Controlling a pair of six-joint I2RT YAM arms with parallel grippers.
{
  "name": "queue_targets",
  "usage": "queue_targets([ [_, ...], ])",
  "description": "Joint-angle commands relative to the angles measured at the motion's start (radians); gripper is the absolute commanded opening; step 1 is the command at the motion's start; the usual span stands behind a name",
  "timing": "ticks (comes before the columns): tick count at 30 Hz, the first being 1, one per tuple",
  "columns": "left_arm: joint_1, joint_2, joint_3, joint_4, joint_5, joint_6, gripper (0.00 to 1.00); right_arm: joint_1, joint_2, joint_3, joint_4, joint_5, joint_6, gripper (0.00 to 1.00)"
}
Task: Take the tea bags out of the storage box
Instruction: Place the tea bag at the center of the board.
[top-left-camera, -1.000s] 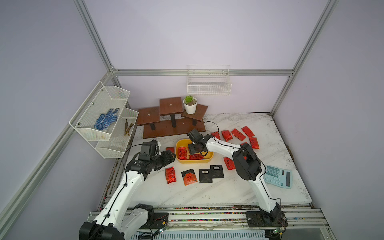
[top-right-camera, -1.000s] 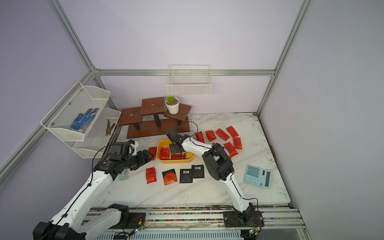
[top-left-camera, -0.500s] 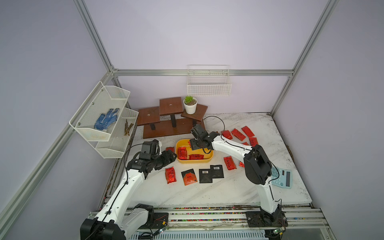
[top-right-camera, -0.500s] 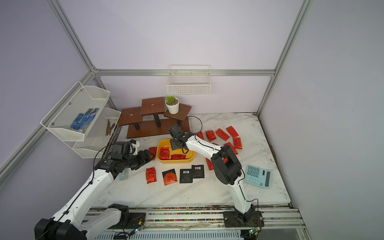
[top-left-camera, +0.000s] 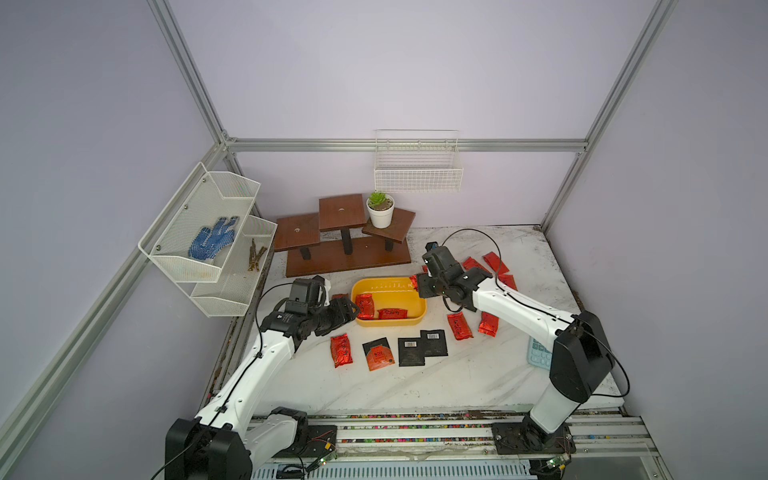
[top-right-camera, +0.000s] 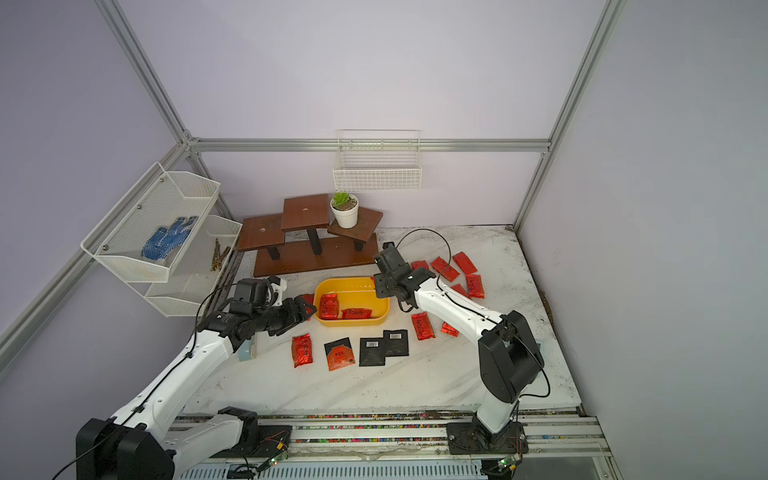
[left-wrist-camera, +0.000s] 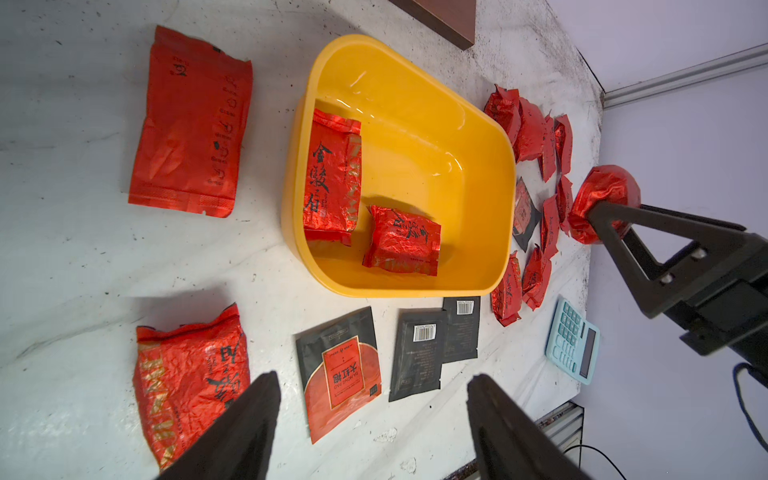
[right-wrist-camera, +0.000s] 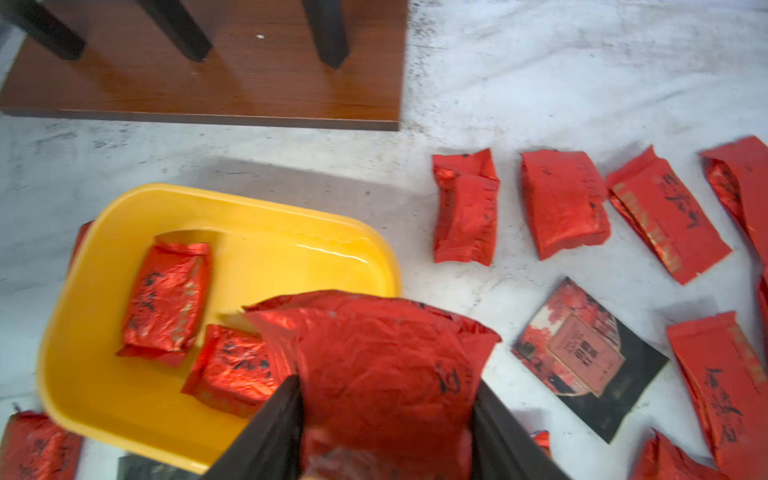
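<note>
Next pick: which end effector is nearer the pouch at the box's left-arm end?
Left. The left end effector sits outside the box beside that pouch, the right end effector at the opposite corner.

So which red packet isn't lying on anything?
The red packet pinched by the right gripper; all others lie on the table or in the yellow box.

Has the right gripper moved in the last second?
Yes. The right gripper, shut on a red tea bag, has moved from above the middle of the storage box to the rim at its right end.
</note>
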Motion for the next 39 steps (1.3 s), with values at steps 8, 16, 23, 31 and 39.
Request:
queue_targets([
  [8,-0.034,0.036,0.055,0.054,-0.002,0.009,0.74,-0.141,0.117,-0.091,0.102,-0.074,-0.003,0.6],
  [16,-0.036,0.038,0.051,0.043,-0.015,0.012,0.74,-0.151,0.244,-0.069,0.134,-0.094,0.002,0.61],
  [23,-0.037,0.065,0.078,0.034,-0.024,0.021,0.74,-0.156,0.225,-0.076,0.14,-0.079,-0.001,0.77],
  [31,-0.043,0.097,0.152,-0.031,-0.081,0.06,0.73,-0.158,0.081,-0.086,0.11,-0.042,-0.02,0.84],
  [39,-0.008,0.134,0.211,-0.065,-0.108,0.093,0.74,-0.135,-0.004,-0.05,0.124,-0.272,0.001,0.74],
])
